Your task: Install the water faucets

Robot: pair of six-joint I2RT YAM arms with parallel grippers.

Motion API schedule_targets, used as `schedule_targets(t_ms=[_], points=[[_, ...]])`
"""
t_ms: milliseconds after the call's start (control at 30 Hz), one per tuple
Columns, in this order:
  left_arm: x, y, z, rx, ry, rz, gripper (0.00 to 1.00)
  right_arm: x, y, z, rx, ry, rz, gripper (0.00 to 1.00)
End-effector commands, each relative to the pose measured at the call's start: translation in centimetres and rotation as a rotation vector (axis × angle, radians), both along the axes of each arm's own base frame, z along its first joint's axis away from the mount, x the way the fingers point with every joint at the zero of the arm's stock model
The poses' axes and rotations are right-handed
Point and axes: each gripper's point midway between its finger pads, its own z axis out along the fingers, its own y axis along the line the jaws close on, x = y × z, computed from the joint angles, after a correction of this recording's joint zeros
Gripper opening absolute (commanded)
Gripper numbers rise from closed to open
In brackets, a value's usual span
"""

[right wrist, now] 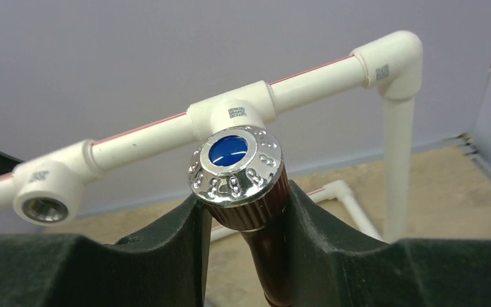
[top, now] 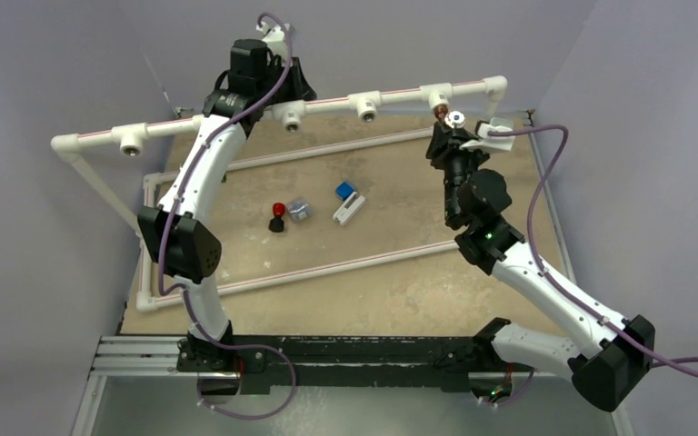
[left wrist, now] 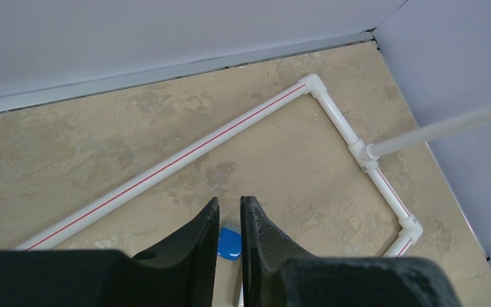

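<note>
The reddish-brown plastic faucet (right wrist: pixel 259 249), capped in chrome, is clamped by the right gripper (right wrist: pixel 246 198), its arm outstretched, just before a white tee fitting (right wrist: pixel 230 112). The left gripper (left wrist: pixel 230 211), raised high, is nearly closed on nothing.

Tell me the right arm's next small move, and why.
Probably turn the wrist to screw the faucet into the tee behind it: the right gripper is clamped on its reddish-brown body, which sits at that tee's socket in the top view. Whether threads have caught is hidden.
</note>
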Motion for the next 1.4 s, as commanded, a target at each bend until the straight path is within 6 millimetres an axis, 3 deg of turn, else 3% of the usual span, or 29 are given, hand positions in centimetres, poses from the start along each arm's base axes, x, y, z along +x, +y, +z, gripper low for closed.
schedule_targets(t_ms=[0, 500, 900, 1067, 1200, 1367], points=[[-0.2, -0.6, -4.1, -0.008, 0.107, -0.040, 0.17, -2.0, 6.7, 0.9, 0.459, 0.004, 0.339, 0.00], [-0.6, -0.4, -3.9, -0.007, 0.102, -0.041, 0.17, -2.5, 4.0, -1.1, 0.938, 0.077, 0.453, 0.00], [-0.4, -0.4, -4.2, -0.004, 0.107, -0.041, 0.17, -3.4, 5.2, -3.9, 1.237, 0.218, 0.590, 0.01], [-0.5, -0.4, -4.2, -0.001, 0.105, -0.041, 0.17, -3.5, 4.4, -4.4, 1.242, 0.205, 0.563, 0.13], [-0.4, -0.4, -4.2, -0.003, 0.104, -0.040, 0.17, -3.6, 3.9, -4.4, 1.182, 0.189, 0.539, 0.38], [-0.3, -0.4, -4.4, -0.002, 0.107, -0.039, 0.17, -4.0, 3.2, -4.3, 1.059, 0.168, 0.499, 0.57]])
